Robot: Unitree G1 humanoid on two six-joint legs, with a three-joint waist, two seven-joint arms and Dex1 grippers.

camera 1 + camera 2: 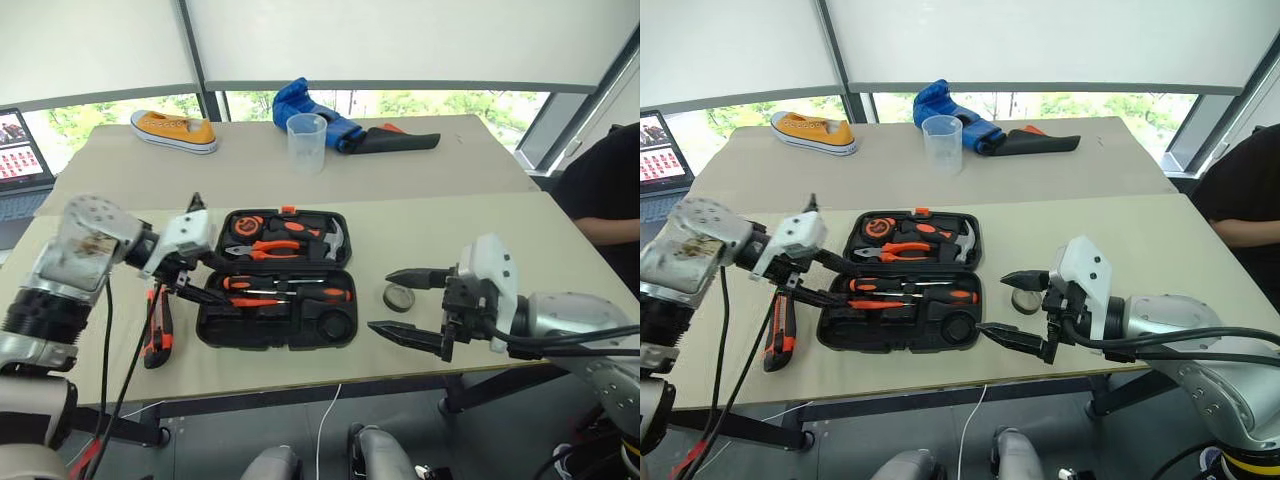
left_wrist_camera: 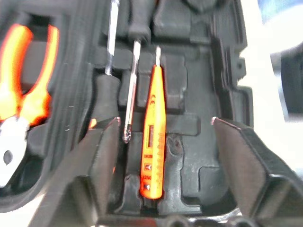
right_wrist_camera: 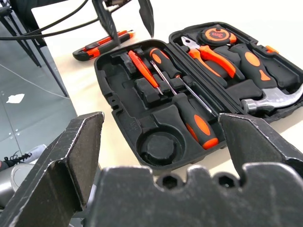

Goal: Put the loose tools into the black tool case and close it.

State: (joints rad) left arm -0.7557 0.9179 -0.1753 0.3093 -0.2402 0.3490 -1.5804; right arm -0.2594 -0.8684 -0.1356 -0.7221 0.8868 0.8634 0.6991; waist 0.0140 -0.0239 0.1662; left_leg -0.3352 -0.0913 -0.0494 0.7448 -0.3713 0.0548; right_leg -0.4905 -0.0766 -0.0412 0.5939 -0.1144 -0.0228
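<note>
- We see the case (image 1: pixel 276 322), a flat black moulded-plastic clamshell with rounded corners, lying open on the beige table (image 1: pixel 450 225).
- Two long screwdrivers (image 3: pixel 189 111) and the slim orange screwdriver (image 2: pixel 152 130) sit in its near half's shaped recesses; the round recess is bare.
- Pliers (image 1: pixel 270 250) and a steel-headed hammer (image 1: pixel 335 238) fill the far half.
- Our left gripper (image 1: pixel 195 290) hovers at the case's left edge, fingers parted, empty.
- The knife (image 1: pixel 157 330) lies left of the case.
- The dark round tape roll (image 1: pixel 398 297) lies right of it, between the wide-spread, empty fingers of our right gripper (image 1: pixel 400 305).
</note>
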